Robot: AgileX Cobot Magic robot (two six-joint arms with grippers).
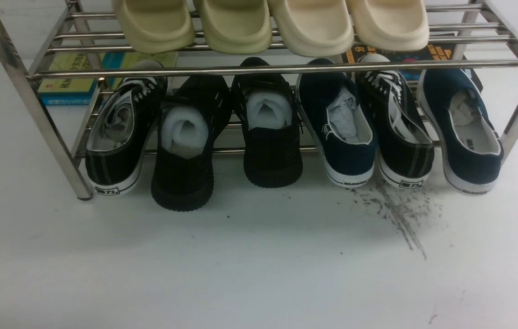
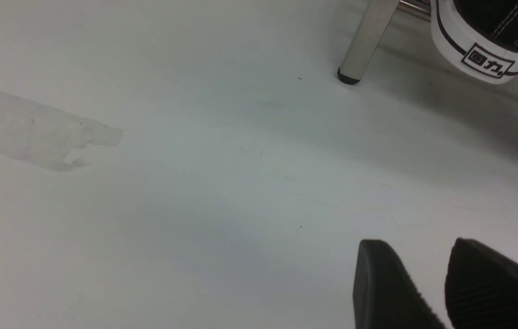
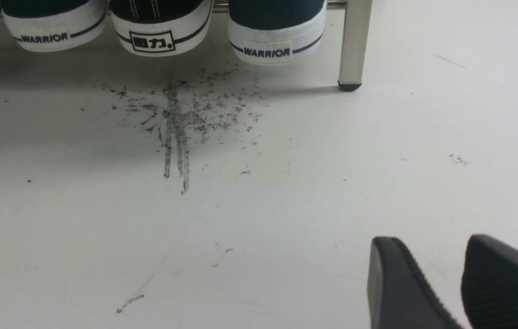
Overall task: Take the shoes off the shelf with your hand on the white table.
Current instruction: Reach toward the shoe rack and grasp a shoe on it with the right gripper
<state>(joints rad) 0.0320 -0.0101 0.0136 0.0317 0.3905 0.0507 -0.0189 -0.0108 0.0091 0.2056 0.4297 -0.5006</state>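
Two navy-blue slip-on shoes sit heel-out on the lower tier of the steel shelf (image 1: 259, 69), one right of centre (image 1: 341, 137) and one at the far right (image 1: 464, 137), both stuffed with paper. Their white "WARRIOR" heels show in the right wrist view (image 3: 51, 23) (image 3: 277, 36). My left gripper (image 2: 416, 244) is open and empty, low over the white table (image 1: 259, 265) near the shelf's left leg (image 2: 368, 41). My right gripper (image 3: 432, 240) is open and empty, in front of the right leg (image 3: 355, 45). No jointed black hand is in view.
A black lace-up sneaker (image 1: 398, 132) sits between the navy shoes, another at the far left (image 1: 119, 132). Two all-black shoes with foam rolls (image 1: 186, 151) (image 1: 270, 132) stand mid-shelf. Cream slippers (image 1: 236, 23) fill the top tier. Books (image 1: 67, 82) lie behind. Black scuffs (image 1: 396, 210) mark the table.
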